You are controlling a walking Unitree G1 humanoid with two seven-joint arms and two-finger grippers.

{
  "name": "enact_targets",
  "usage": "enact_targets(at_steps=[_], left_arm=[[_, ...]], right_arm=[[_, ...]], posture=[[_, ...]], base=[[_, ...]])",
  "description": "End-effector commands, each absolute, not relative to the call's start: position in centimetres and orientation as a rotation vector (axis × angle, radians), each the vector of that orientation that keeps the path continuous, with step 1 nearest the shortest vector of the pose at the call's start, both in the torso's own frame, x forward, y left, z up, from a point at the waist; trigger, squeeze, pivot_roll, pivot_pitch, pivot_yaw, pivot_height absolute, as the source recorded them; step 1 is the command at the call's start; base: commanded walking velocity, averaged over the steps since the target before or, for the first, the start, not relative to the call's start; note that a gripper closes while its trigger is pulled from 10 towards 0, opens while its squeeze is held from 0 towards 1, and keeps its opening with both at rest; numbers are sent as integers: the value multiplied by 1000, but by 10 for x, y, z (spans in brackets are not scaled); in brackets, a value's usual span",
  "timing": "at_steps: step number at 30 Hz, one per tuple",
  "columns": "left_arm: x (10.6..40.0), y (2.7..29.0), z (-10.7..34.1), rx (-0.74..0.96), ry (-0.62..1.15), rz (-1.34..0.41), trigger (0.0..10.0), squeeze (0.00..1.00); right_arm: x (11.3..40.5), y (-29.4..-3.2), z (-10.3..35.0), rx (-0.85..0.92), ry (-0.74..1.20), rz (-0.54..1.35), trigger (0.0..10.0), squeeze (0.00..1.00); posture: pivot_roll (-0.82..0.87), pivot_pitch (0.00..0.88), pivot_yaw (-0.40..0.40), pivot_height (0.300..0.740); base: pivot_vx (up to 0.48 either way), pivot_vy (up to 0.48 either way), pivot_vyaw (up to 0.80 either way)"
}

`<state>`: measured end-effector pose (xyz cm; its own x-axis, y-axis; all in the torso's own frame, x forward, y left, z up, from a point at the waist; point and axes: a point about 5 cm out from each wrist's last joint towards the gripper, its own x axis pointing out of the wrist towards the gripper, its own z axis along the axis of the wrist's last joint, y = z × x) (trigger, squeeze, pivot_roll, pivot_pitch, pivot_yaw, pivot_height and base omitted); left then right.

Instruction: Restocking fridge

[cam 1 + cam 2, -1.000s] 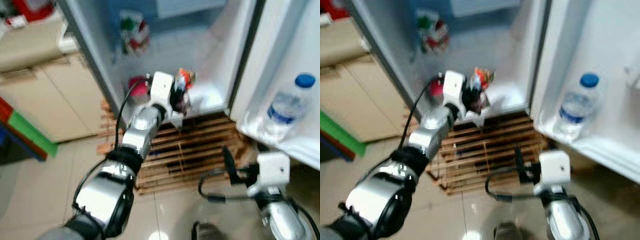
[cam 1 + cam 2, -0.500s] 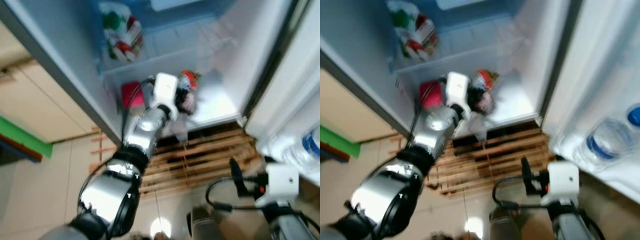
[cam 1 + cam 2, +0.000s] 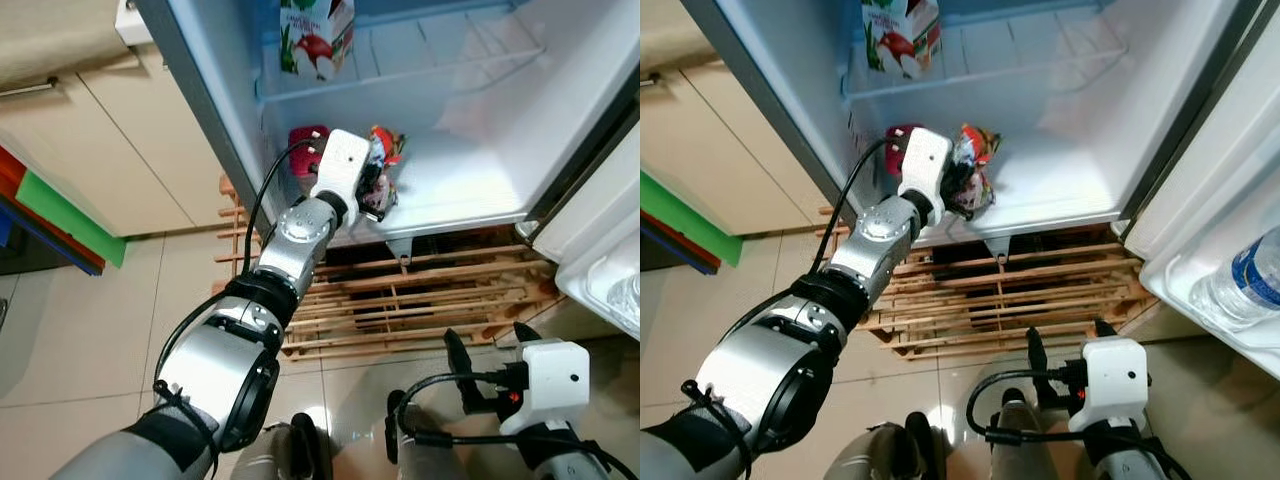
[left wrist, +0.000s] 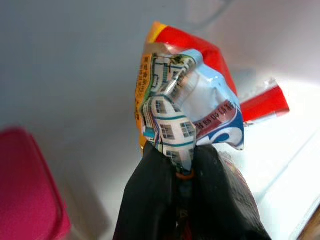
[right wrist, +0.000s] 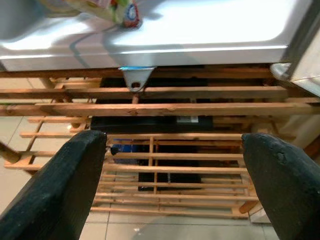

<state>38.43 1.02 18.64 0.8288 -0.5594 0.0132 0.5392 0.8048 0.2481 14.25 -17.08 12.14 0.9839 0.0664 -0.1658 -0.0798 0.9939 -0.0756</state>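
A crumpled snack packet point(image 4: 187, 117), red, orange and white with blue print, is held upright just above the white bottom floor of the open fridge point(image 3: 470, 180), its twisted lower end pinched between black fingers point(image 4: 150, 200)

wooden pallet point(image 3: 420, 300) beside beige cabinet point(image 3: 110, 160)

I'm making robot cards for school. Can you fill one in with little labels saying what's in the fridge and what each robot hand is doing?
left gripper: shut on snack bag, inside the fridge's bottom compartment
right gripper: open, low over the wooden pallet
pink container: on fridge floor, beside the bag
juice carton: shelf above
water bottle: door shelf
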Motion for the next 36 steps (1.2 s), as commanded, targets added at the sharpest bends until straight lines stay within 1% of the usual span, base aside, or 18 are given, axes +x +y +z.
enact_targets(at_steps=[1,5,7,8,10,11,13,14,16,17,19,22,25,27,28,30,35,36], left_arm=[[383,17,167,302,-8,-578,10000,0],[386,15,177,384,-63,-570,10000,0],[391,12,205,592,-217,-538,10000,0],[391,12,205,592,-217,-538,10000,0],[391,10,213,735,-295,-521,10000,0],[391,10,213,735,-295,-521,10000,0],[388,1,219,904,-407,-539,10000,0],[388,1,219,904,-407,-539,10000,0],[376,-18,222,1086,-580,-620,10000,0],[376,-18,222,1086,-580,-620,10000,0],[361,-35,216,1179,-703,-726,10000,0],[351,-44,203,1249,-757,-797,10000,0],[342,-50,172,1308,-703,-857,10000,0],[337,-47,142,1381,-589,-849,10000,0],[338,-46,136,1362,-521,-815,10000,0],[345,-45,141,1272,-440,-709,10000,0],[352,-44,152,1240,-414,-625,10000,0],[359,-41,161,1226,-399,-559,10000,0]], right_arm=[[140,-169,122,-78,175,78,10000,0],[136,-168,123,-80,184,76,10000,0],[129,-167,123,-80,201,68,10000,0],[129,-167,123,-80,201,68,10000,0],[126,-166,123,-78,209,64,10000,0],[126,-166,123,-78,209,64,10000,0],[124,-165,122,-79,215,63,10000,0],[124,-165,122,-79,215,63,10000,0],[122,-165,122,-80,220,55,10000,0],[122,-165,122,-80,220,55,10000,0],[121,-165,122,-81,225,52,10000,0],[120,-164,122,-80,226,48,10000,0],[121,-164,120,-79,228,48,10000,0],[122,-162,119,-79,230,62,10000,0],[123,-162,118,-79,228,65,10000,0],[124,-161,119,-79,222,62,10000,0],[125,-161,119,-80,221,61,10000,0],[125,-161,118,-82,221,60,10000,0]], posture=[[-346,323,153,740],[-358,341,156,740],[-362,351,161,740],[-362,351,161,740],[-364,353,162,740],[-364,353,162,740],[-368,358,166,740],[-368,358,166,740],[-371,359,168,740],[-371,359,168,740],[-374,358,171,740],[-372,355,172,740],[-360,349,171,740],[-355,343,174,740],[-356,341,174,740],[-359,338,174,740],[-365,329,174,740],[-369,324,171,740]], base=[[0,0,0],[0,0,0],[0,0,0],[0,0,0],[0,0,0],[0,0,0],[0,0,0],[0,0,0],[0,0,0],[0,0,0],[0,0,0],[0,0,0],[0,0,0],[0,0,0],[0,0,0],[0,0,0],[0,0,0],[0,0,0]])
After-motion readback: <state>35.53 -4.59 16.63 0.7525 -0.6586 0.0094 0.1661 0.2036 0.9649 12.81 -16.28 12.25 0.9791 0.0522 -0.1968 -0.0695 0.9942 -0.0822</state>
